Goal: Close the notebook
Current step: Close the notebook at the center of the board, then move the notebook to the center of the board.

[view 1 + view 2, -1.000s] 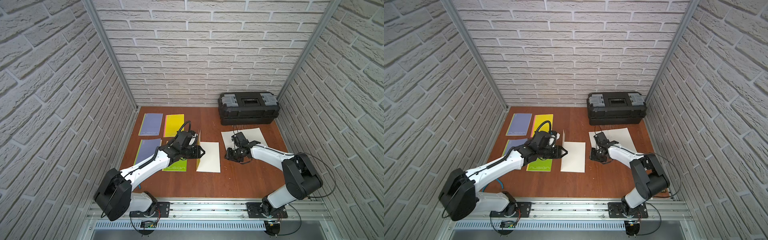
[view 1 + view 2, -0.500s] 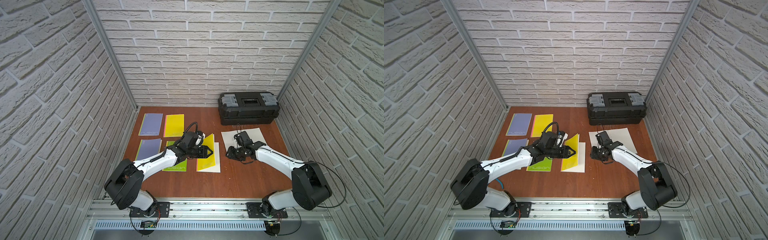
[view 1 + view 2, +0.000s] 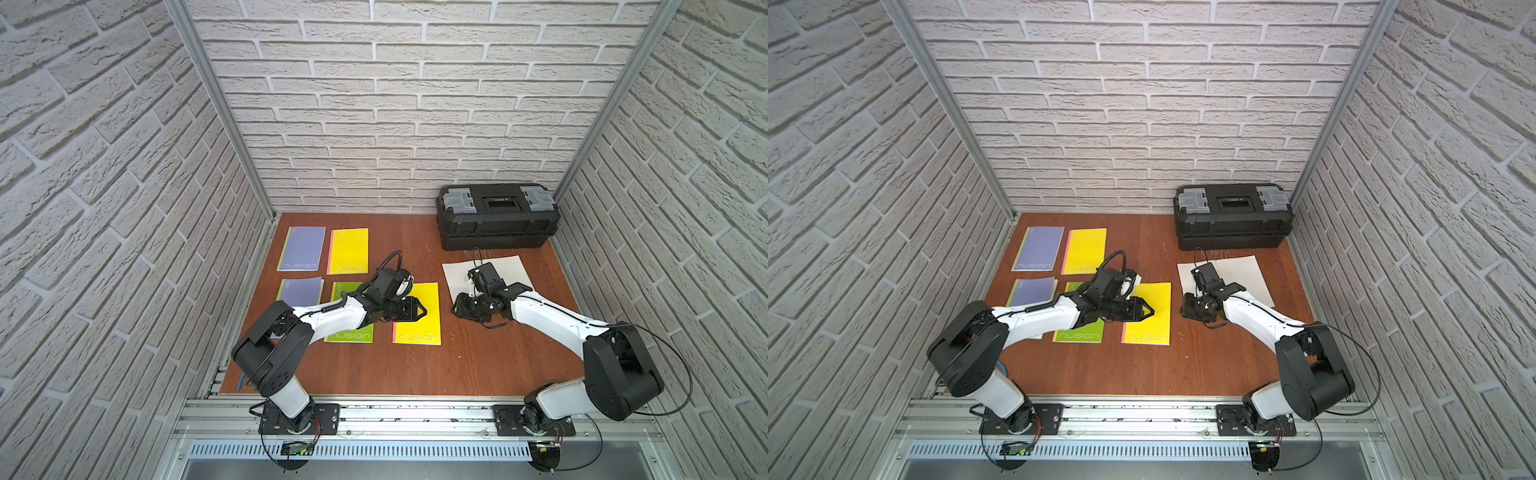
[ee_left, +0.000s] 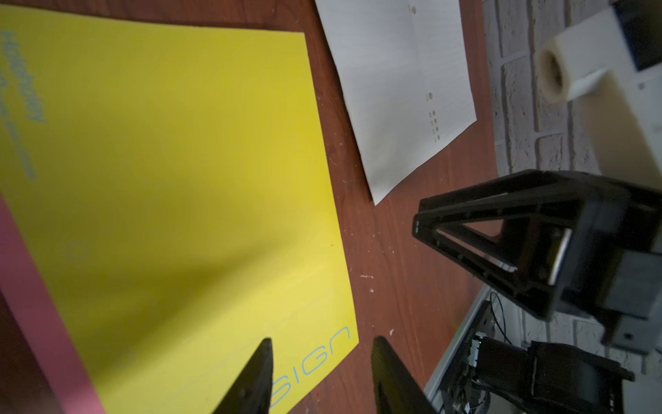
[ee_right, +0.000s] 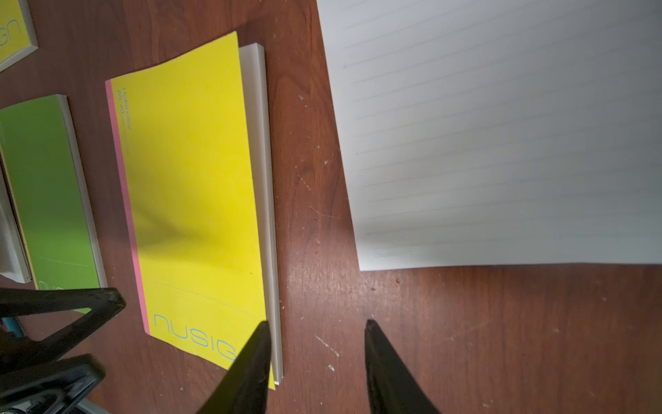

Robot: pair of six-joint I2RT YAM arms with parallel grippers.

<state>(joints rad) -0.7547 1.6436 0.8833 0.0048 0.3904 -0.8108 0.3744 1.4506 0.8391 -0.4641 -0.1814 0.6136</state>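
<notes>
Notebook: yellow cover, pink strip down spine, blue letters at near end. Was shut. Lay flat, middle of table. Cover bulged up little over white pages.

Notebook left of loose sheet, toolbox behind the sheet

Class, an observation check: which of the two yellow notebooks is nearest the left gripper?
The front yellow notebook, beside the green notebook; the left gripper is over it.
</notes>
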